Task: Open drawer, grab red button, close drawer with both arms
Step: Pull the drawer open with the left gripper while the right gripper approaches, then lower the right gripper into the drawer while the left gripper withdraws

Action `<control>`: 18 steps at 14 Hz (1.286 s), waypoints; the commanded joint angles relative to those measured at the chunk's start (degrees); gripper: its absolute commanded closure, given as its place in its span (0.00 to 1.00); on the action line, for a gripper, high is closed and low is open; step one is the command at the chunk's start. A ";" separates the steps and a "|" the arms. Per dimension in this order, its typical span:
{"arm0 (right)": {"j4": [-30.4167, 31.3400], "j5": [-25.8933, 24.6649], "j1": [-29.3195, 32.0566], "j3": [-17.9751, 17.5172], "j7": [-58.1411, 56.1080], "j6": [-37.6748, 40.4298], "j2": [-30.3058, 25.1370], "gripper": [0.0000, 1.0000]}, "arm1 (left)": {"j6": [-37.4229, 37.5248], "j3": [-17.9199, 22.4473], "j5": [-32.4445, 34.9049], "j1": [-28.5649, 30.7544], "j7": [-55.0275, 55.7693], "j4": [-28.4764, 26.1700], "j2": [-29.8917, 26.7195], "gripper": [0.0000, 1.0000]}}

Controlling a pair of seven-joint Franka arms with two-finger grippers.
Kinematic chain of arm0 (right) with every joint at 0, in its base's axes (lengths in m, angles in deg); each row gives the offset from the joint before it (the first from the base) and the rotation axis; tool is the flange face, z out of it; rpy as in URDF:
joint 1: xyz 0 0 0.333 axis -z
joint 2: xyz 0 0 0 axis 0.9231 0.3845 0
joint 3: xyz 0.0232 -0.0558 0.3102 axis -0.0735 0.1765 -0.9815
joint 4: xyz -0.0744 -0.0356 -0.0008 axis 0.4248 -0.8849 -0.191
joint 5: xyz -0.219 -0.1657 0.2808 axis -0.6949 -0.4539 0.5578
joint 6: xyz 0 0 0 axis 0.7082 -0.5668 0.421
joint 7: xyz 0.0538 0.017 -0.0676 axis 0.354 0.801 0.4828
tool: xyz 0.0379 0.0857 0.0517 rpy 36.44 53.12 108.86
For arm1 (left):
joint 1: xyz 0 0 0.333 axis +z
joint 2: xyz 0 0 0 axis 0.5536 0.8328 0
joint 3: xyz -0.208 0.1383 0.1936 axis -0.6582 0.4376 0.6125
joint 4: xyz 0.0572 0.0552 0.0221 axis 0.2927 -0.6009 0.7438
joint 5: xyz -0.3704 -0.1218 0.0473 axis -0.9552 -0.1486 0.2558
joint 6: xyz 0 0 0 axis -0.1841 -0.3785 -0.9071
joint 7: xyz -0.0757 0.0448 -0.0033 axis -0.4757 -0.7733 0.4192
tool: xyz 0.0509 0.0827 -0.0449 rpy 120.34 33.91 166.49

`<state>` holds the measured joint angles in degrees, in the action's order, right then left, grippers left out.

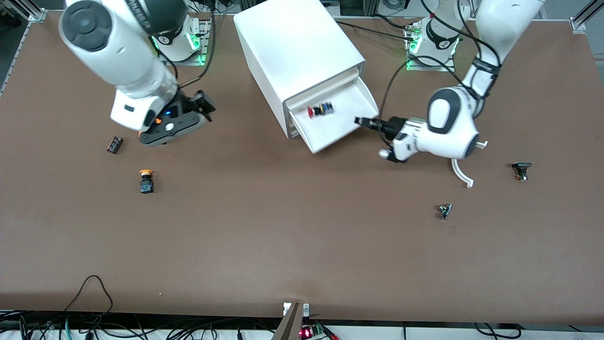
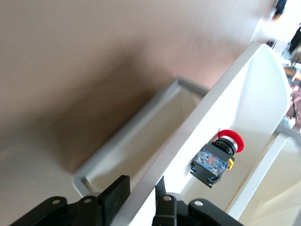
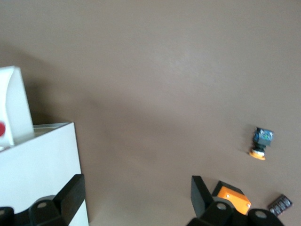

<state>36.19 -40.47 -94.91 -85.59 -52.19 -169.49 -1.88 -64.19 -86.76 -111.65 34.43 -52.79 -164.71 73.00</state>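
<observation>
The boxy white cabinet (image 1: 292, 42) stands at the table's robot side with one drawer (image 1: 347, 133) pulled out. The button (image 1: 321, 109), with its red cap and dark body, lies on its side inside the drawer; it also shows in the left wrist view (image 2: 218, 157). My left gripper (image 1: 361, 121) is at the drawer's front corner toward the left arm's end. In the left wrist view the gripper (image 2: 141, 188) has its fingers closed astride the drawer's front wall (image 2: 244, 94). My right gripper (image 1: 203, 106) is open and empty over the table beside the cabinet (image 3: 42, 165).
A yellow-orange-capped button (image 1: 146, 181) and a small black part (image 1: 114, 144) lie toward the right arm's end. An orange box (image 3: 230, 197) shows by the right gripper. A white curved piece (image 1: 462, 174), a black part (image 1: 521, 170) and a small part (image 1: 444, 210) lie toward the left arm's end.
</observation>
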 commanded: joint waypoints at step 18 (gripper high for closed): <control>-22.60 4.86 -16.33 -5.13 -25.09 -11.44 22.76 0.00 | 22.13 9.95 52.59 5.27 22.57 27.20 -19.80 0.00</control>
<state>15.92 -36.25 -109.27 -90.59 -75.75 -179.86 18.61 -45.72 -76.61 -64.12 42.24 -37.71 -139.94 52.53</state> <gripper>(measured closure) 0.000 0.000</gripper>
